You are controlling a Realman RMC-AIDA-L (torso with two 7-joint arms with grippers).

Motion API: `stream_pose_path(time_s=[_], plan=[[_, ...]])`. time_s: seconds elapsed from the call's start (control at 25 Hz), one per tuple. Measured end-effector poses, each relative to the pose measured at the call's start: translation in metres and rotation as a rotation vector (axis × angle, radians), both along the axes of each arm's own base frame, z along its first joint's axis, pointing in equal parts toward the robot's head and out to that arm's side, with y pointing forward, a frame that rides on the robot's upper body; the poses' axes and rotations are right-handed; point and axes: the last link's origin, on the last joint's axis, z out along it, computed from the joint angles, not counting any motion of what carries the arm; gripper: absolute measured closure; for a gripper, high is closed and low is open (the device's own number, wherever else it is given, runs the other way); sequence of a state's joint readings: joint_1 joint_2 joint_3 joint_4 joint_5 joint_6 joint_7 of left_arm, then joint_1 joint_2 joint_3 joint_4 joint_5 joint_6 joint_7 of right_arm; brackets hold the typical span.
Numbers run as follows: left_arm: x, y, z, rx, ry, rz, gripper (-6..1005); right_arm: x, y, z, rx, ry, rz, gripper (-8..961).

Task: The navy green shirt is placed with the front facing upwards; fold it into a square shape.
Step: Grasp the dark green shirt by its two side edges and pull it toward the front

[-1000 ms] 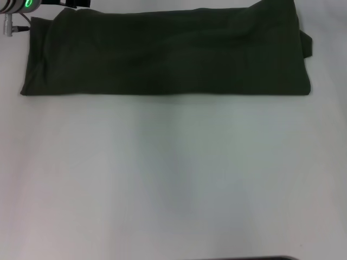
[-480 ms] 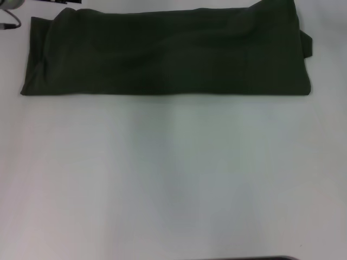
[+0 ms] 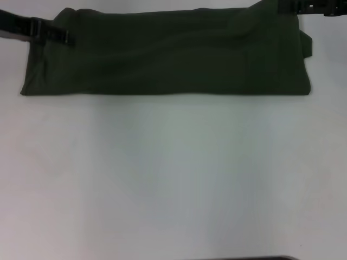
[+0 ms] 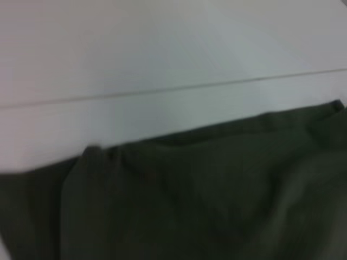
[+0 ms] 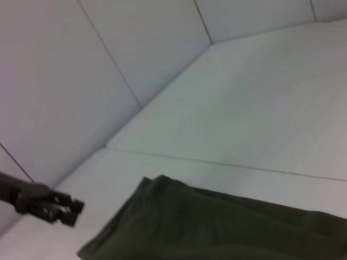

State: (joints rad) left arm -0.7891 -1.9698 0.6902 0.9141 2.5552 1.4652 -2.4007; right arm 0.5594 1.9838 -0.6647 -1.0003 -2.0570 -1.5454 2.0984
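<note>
The navy green shirt (image 3: 162,54) lies folded into a long dark band across the far side of the white table (image 3: 173,179), with a sleeve tab sticking out at its right end. No lettering shows. My left gripper (image 3: 64,37) reaches in from the left over the band's far left corner. My right gripper (image 3: 282,6) comes in at the far right corner, cut off by the top of the head view. The left wrist view shows the shirt (image 4: 217,189) below and white table above. The right wrist view shows the shirt (image 5: 217,227) and, beyond it, the left gripper (image 5: 70,208).
White wall panels (image 5: 81,81) rise close behind the table's far edge. A dark strip (image 3: 244,258) shows at the near edge of the head view.
The left arm's lit wrist left the top left corner, and the left gripper now reaches over the shirt's left end. The right gripper has come into view at the top right. The shirt has not moved.
</note>
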Motion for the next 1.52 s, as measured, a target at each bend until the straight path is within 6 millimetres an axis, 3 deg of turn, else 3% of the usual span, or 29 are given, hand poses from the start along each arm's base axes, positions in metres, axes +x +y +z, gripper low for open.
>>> stream_pose_path(time_s=[0.16, 0.44, 0.8, 1.24, 1.36, 1.52], plan=[[-0.007, 0.004, -0.002, -0.090, 0.019, 0.059, 122, 0.001, -0.008, 0.001, -0.020, 0.036, 0.006, 23], [0.001, 0.012, -0.015, -0.165, 0.115, 0.082, 121, -0.001, -0.010, -0.005, -0.046, 0.044, 0.007, 24], [-0.016, 0.027, -0.018, -0.004, 0.227, 0.171, 121, -0.002, -0.011, -0.009, -0.060, 0.067, -0.016, 23], [-0.032, 0.022, -0.026, 0.008, 0.256, 0.194, 122, -0.003, -0.008, -0.009, -0.053, 0.084, -0.034, 24], [-0.021, 0.018, -0.028, 0.010, 0.197, 0.162, 122, -0.001, -0.009, -0.008, -0.044, 0.083, -0.040, 23], [0.014, 0.023, -0.026, 0.030, 0.058, 0.051, 123, 0.002, -0.009, -0.004, -0.023, 0.082, -0.037, 23]])
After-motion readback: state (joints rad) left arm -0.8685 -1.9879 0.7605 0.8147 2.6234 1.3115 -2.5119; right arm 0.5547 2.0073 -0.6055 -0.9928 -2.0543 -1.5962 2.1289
